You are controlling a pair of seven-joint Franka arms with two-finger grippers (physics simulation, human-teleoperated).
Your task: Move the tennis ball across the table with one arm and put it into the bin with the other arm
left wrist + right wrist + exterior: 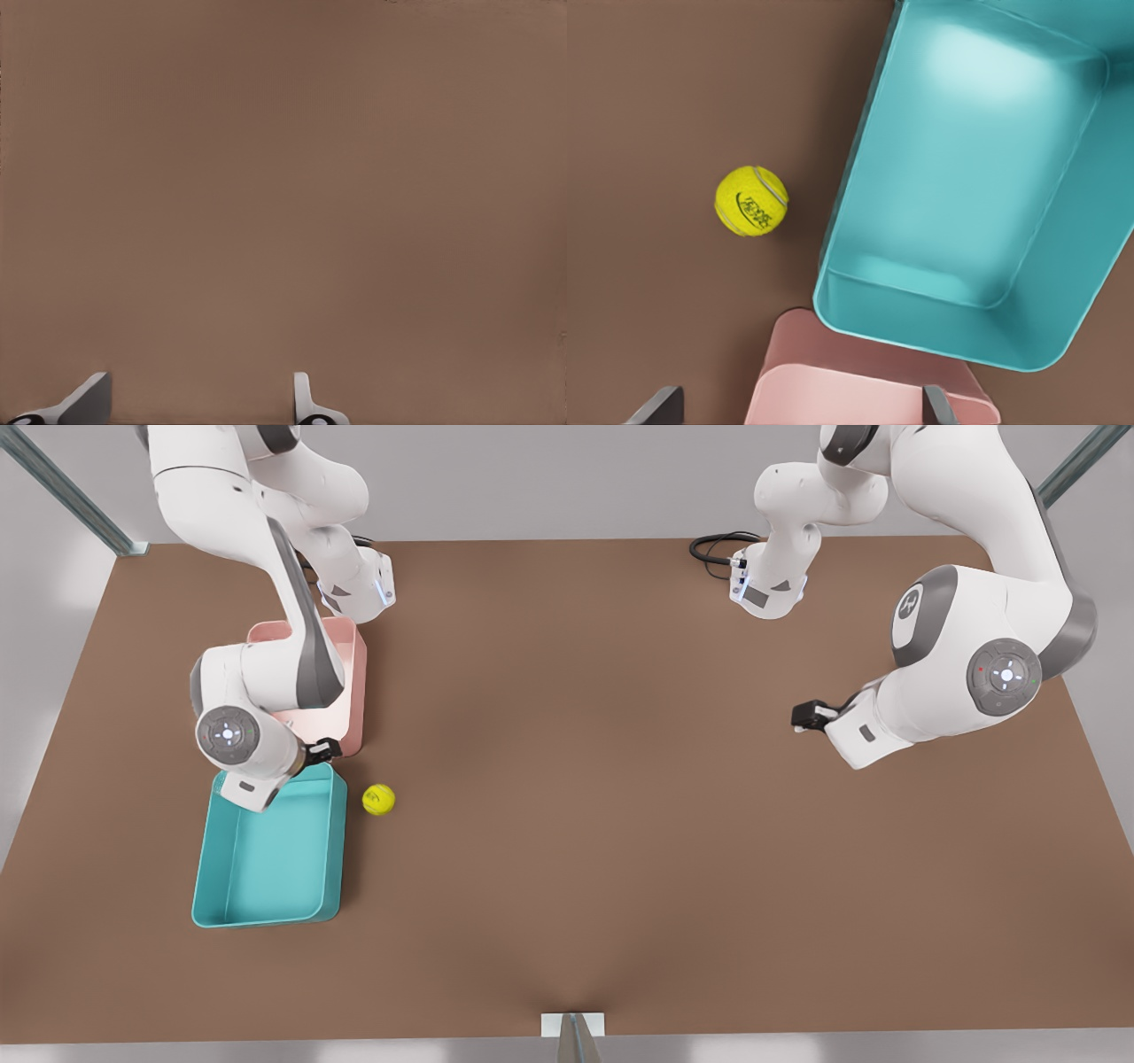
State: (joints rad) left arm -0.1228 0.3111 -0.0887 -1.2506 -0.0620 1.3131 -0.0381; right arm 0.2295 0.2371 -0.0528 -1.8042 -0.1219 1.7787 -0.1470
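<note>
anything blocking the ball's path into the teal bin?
Nothing visible. The tennis ball sits on the table beside the bin, only the bin's wall between. The right hand, open, is above the bin's corner; the left hand waits, open.

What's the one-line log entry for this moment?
ball: on table beside teal bin, outside it | right gripper: open, above bins, empty | left gripper: open, waiting over bare table | bin: empty

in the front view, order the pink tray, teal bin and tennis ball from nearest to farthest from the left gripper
Left gripper hangs open over bare table at the front view's right.
1. Tennis ball, on the table beside the bins.
2. Pink tray, behind the ball.
3. Teal bin, farthest toward the front view's left.
</note>
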